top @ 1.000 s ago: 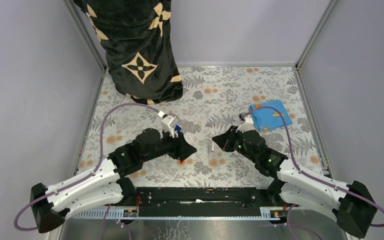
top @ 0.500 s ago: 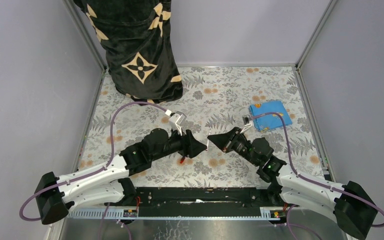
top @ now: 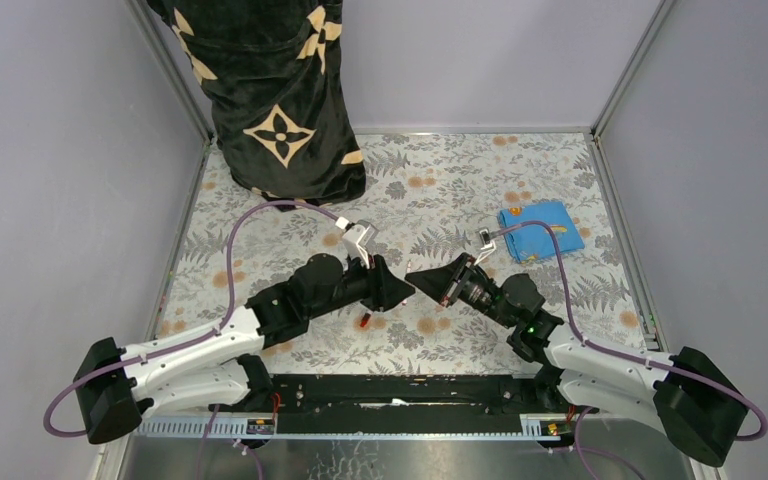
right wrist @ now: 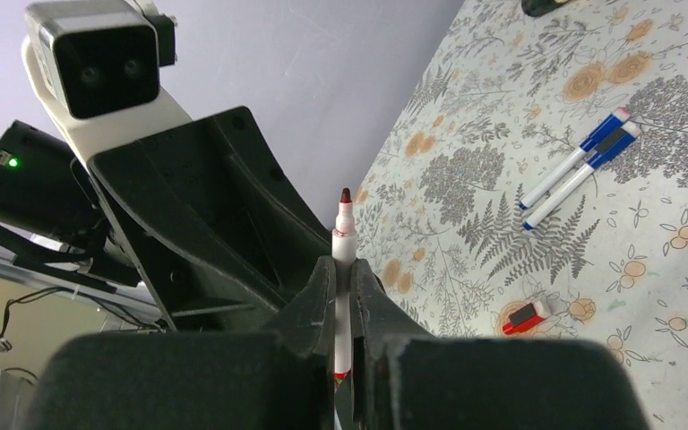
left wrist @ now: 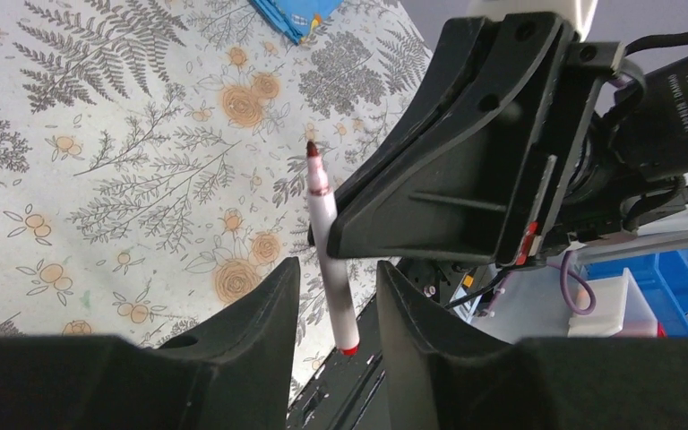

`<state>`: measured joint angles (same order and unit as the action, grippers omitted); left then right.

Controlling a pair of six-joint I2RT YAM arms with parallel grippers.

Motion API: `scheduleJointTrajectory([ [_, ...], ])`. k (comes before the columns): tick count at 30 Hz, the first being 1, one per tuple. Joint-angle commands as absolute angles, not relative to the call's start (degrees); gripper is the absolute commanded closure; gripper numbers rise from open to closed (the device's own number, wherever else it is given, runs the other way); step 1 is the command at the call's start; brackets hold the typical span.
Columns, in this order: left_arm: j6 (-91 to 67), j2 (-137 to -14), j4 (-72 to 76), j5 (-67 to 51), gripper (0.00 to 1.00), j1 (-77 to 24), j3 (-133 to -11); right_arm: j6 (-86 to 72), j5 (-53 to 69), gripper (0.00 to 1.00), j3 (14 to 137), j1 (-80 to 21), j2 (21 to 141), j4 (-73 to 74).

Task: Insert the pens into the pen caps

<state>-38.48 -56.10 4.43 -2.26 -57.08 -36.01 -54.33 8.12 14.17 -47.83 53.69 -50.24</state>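
In the middle of the top view the 2 arms meet nose to nose above the table [top: 440,180]. The right gripper [right wrist: 344,269] has its fingers pressed tight on the red pen [right wrist: 344,235], which stands out of them with the red tip pointing up in the right wrist view. The left gripper [left wrist: 338,266] is around the tail part of the same pen. Its 2 fingers are spread, 1 on each side of the barrel, with a thin gap on both sides, so they do not pinch it.

I judge this step to be a handover, or a second grip, on the red pen. The next move asks the left fingers to close straight on the barrel without pushing it sideways.

The red cap [right wrist: 525,315] lies loose on the table, in the lower right of the right wrist view.

Count: 3 pens, 1 red in the air and 2 blue pens [right wrist: 581,179] lying side by side at the upper right; 1 loose cap. The long blue ends look like caps already on, but I cannot be sure. 1 blue cloth [top: 538,230] lies at the right of the top view.
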Motion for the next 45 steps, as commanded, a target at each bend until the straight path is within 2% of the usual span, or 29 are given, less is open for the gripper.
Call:
scheduleJointTrajectory([
  [1, -38.06, -56.35, 9.08, -0.46, 0.6, -57.4, -38.32, -54.64, 10.63, 1.0, 15.86, -47.89, 54.05, -55.81],
  [5, -37.81, -57.13, 9.23, -0.69, 0.67, -57.39, -38.68, -54.67, 10.31, 1.0, 15.53, -47.9, 53.73, -55.86],
  [15, -38.06, -57.79, 9.32, -1.23, 0.7, -57.39, -38.12, -55.43, 9.7, 1.0, 15.72, -47.9, 53.51, -56.6],
  [22, -38.31, -57.52, 8.59, -0.89, 0.95, -57.39, -38.18, -55.22, 9.93, 0.99, 15.73, -47.86, 54.13, -56.56],
  [24, -38.24, -57.44, 7.14, -0.22, 1.0, -57.39, -38.64, -54.61, 9.93, 0.93, 15.81, -47.9, 54.23, -56.08],
  [27, -37.76, -56.27, 3.64, 3.48, 1.0, -57.39, -39.22, -53.36, 9.45, 0.76, 16.78, -47.9, 53.66, -53.26],
  [29, -36.84, -55.0, 0.39, 6.41, 1.0, -57.31, -39.79, -52.02, 8.82, 0.67, 17.9, -47.88, 52.69, -49.39],
  [31, -35.99, -52.89, -4.39, 9.94, 1.0, -57.23, -40.66, -50.5, 7.48, 0.63, 19.52, -47.89, 51.47, -44.08],
  [37, -32.21, -45.0, -19.61, 20.0, 1.0, -56.04, -44.81, -48.42, -4.53, 0.59, 27.66, -47.9, 50.03, -17.38],
  [42, -28.92, -38.13, -31.81, 27.14, 1.0, -55.99, -48.55, -49.64, -13.92, 0.58, 37.05, -50.84, 59.62, 0.48],
  [45, -27.57, -35.42, -37.24, 30.49, 1.0, -55.99, -50.49, -56.25, -25.02, 0.56, 43.25, -56.54, 67.78, 9.45],
])
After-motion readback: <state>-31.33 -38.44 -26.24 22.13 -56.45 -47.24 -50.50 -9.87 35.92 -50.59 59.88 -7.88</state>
